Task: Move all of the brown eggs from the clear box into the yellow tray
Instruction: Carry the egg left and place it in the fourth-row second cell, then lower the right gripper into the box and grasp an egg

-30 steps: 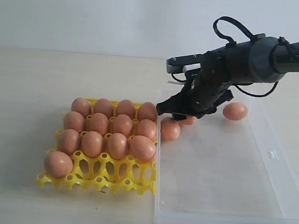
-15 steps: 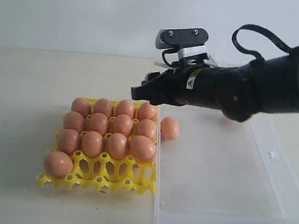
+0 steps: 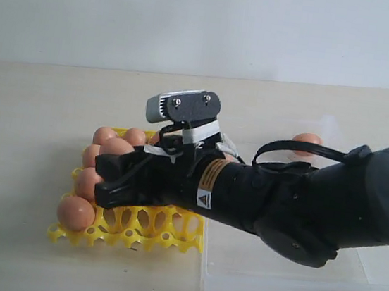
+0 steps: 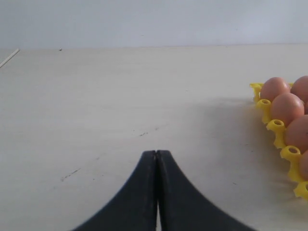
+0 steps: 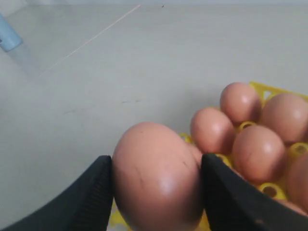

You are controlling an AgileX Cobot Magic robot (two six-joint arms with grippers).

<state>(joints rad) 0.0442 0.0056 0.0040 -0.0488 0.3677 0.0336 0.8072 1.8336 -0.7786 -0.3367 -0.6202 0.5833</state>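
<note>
My right gripper (image 3: 112,164) reaches in from the right, over the yellow tray (image 3: 127,228), shut on a brown egg (image 3: 115,148). In the right wrist view this egg (image 5: 156,175) fills the gap between the two black fingers (image 5: 91,195), above the tray's edge. Several brown eggs (image 3: 76,213) sit in the tray's cups; the arm hides most of them. The clear box (image 3: 283,288) lies right of the tray, with one egg (image 3: 307,139) showing at its far end. My left gripper (image 4: 157,153) hovers shut and empty over bare table, the tray's corner (image 4: 276,126) off to one side.
The right arm (image 3: 300,208) covers the middle part of the box and the tray's right half. Pale tabletop (image 3: 28,111) surrounds both containers. A white wall stands behind the table.
The right arm lifted an egg out of the clear box and carried it left over the tray, coming nearer the camera. It now hides an egg that lay at the box's left wall.
</note>
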